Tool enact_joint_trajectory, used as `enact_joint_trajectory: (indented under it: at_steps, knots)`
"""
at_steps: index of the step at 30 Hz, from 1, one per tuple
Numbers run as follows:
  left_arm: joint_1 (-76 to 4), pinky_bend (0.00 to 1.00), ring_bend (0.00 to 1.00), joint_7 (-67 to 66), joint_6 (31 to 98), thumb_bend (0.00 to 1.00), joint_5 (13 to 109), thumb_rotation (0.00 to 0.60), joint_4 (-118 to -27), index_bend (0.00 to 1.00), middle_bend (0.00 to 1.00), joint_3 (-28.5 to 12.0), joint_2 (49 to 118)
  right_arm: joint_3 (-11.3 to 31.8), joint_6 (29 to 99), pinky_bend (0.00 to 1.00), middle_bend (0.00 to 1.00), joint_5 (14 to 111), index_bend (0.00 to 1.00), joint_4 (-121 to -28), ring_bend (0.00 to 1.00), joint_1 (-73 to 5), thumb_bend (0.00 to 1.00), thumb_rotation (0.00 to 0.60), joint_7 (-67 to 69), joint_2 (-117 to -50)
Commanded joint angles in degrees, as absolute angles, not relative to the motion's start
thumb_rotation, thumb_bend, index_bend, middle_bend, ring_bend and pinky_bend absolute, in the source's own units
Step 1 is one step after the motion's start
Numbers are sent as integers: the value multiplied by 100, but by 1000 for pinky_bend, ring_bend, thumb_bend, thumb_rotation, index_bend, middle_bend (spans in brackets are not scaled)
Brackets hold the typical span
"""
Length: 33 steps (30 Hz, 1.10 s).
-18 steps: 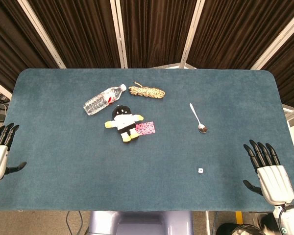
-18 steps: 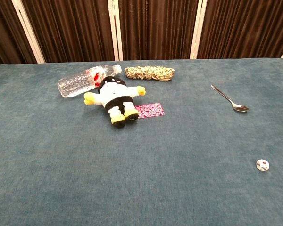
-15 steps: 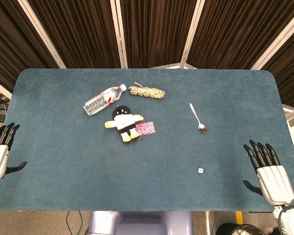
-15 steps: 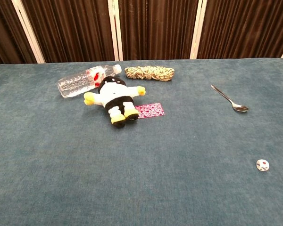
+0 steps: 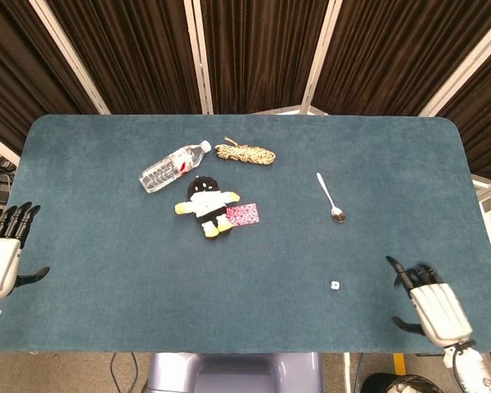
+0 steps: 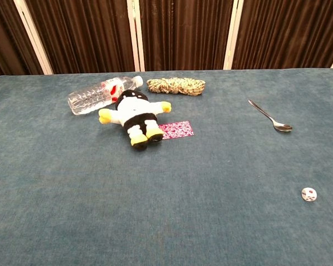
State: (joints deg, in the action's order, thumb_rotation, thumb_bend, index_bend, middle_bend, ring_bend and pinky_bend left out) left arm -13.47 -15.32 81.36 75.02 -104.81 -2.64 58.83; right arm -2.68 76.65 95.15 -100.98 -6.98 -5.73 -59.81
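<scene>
- Dark pleated curtains with pale slanted posts closed off the space behind the desk (image 5: 106, 246), which carried a blue-green felt cover.
- We registered the right hand (image 5: 430, 304) at the near right corner of the desk, palm down, fingers apart, holding nothing.
- We registered the left hand (image 5: 2, 260) at the near left edge, likewise released, fingers spread and pointing away from the robot. Neither hand appeared in the chest view.
- Nearest to the right hand lay a small white die (image 5: 334, 286), resting on the felt to that hand's left and slightly farther from the robot; the two were near but apart. The left hand was well apart from it, so we judged the right hand the closer one.
- A metal spoon (image 5: 331, 198) lay farther out on the right half, long axis diagonal, bowl toward the robot, handle pointing away and left.
- On the left half, a plush penguin (image 5: 206, 203) lay on its back, one foot touching a pink patterned card (image 5: 244, 214).
- Just behind the penguin lay a clear water bottle (image 5: 172, 167) on its side, cap toward a coiled rope bundle (image 5: 245, 153).
</scene>
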Motion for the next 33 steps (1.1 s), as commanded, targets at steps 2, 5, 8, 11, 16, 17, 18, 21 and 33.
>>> enact_joint_trajectory:
  at_steps: [2, 5, 8, 11, 16, 17, 18, 21, 33]
  knots:
    - [-1349, 0, 0, -1606, 8119, 0, 7470, 600, -10487, 0, 0, -287, 5906, -561, 6970, 979, 734, 9862, 0, -9741, 714, -1092, 588, 600, -222, -6064]
    - [-1343, 0, 0, -1691, 8117, 0, 7468, 600, -10495, 0, 0, -287, 5935, -691, 6673, 1000, 741, 10015, 0, -9542, 731, -1228, 646, 600, -265, -6185]
    - [-1335, 0, 0, -1793, 8125, 0, 7480, 600, -10492, 0, 0, -284, 5972, -758, 6401, 1000, 741, 10018, 0, -9380, 737, -1332, 669, 600, -345, -6336]
    - [-1327, 0, 0, -1853, 8126, 0, 7476, 600, -10491, 0, 0, -291, 6000, -778, 6168, 1000, 742, 9957, 0, -9265, 738, -1428, 676, 600, -389, -6479]
    - [-1326, 0, 0, -1916, 8083, 0, 7450, 600, -10476, 0, 0, -300, 6035, -748, 5937, 1000, 741, 9870, 0, -9149, 738, -1570, 682, 600, -488, -6660]
    - [-1326, 0, 0, -1921, 8072, 0, 7444, 600, -10476, 0, 0, -303, 6040, -732, 5900, 1000, 741, 9832, 0, -9133, 739, -1595, 684, 600, -511, -6692]
    - [-1325, 0, 0, -1930, 8065, 0, 7441, 600, -10472, 0, 0, -307, 6043, -713, 5853, 1000, 741, 9791, 0, -9114, 739, -1624, 686, 600, -542, -6729]
    - [-1324, 0, 0, -1951, 8047, 0, 7439, 600, -10471, 0, 0, -311, 6052, -701, 5706, 1000, 742, 9728, 0, -9058, 739, -1708, 689, 600, -633, -6807]
    - [-1324, 0, 0, -2042, 7949, 0, 7410, 600, -10454, 0, 0, -323, 6097, -594, 5551, 1000, 742, 9425, 0, -8893, 744, -1867, 696, 600, -964, -7100]
